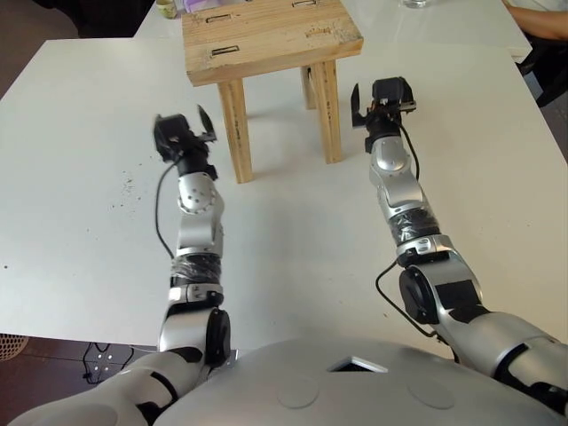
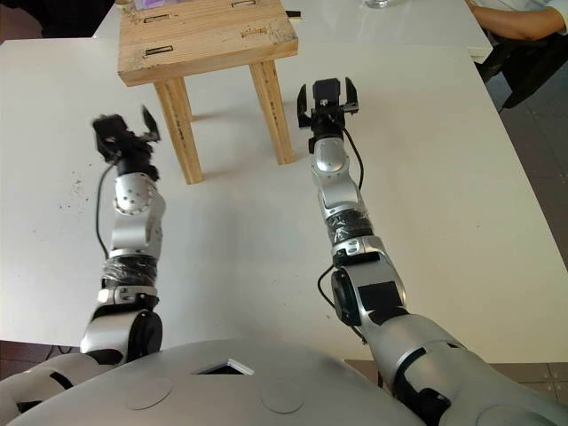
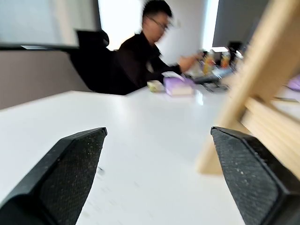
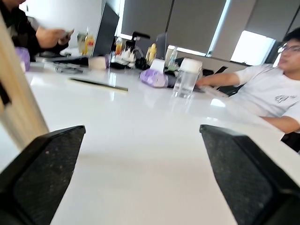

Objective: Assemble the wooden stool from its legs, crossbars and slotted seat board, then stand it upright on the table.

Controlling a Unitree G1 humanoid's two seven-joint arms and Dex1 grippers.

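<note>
The wooden stool (image 1: 266, 44) stands upright on the white table (image 1: 293, 231), its slotted seat board on top and its legs (image 1: 236, 131) on the tabletop. My left gripper (image 1: 189, 131) hangs open just left of the near left leg, apart from it. To the right of the near right leg (image 1: 327, 111) my right gripper (image 1: 382, 105) is open too, holding nothing. In the left wrist view a stool leg (image 3: 239, 93) stands by the right-hand finger; the right wrist view has a leg (image 4: 18, 108) at its edge.
Bottles, a plastic cup (image 4: 186, 77), a purple box (image 4: 154, 77) and other clutter line the table's far side, where people sit. Small dark specks (image 1: 124, 186) lie on the table left of my left arm. The near tabletop is bare.
</note>
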